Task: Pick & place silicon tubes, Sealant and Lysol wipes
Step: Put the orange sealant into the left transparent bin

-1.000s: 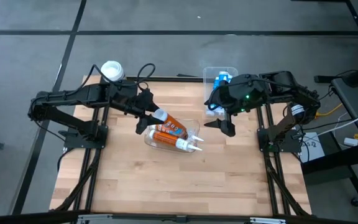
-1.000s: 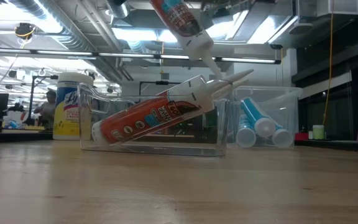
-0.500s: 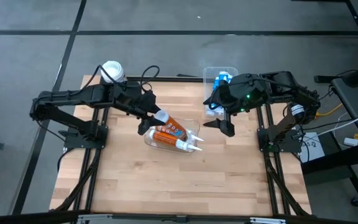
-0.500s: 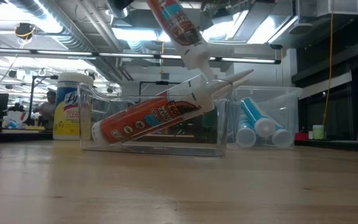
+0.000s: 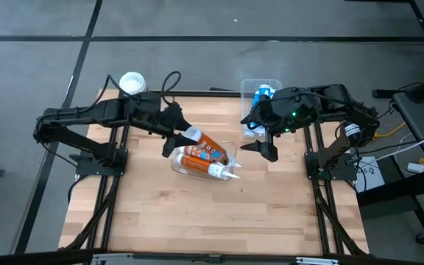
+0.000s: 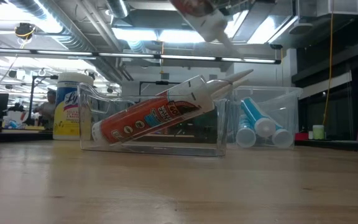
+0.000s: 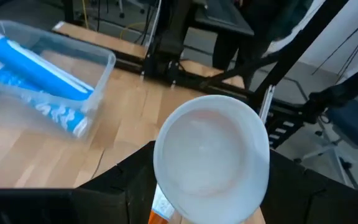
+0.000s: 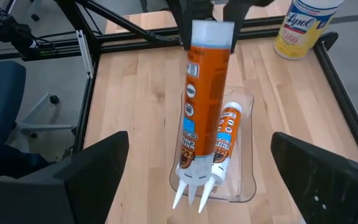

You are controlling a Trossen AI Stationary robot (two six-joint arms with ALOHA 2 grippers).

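Left gripper [image 5: 177, 134] clasps an orange sealant tube [image 5: 206, 147] by its rear end, holding it above a clear bin [image 5: 230, 150] where two other orange tubes lie; right gripper [image 5: 266, 149] hangs beside that bin, fingers spread wide; Lysol wipes [image 5: 132, 82] stand at the table's far left corner.

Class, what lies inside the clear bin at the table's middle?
Two orange sealant tubes lie tilted inside the clear bin. A third hangs above, gripped by the left tool.
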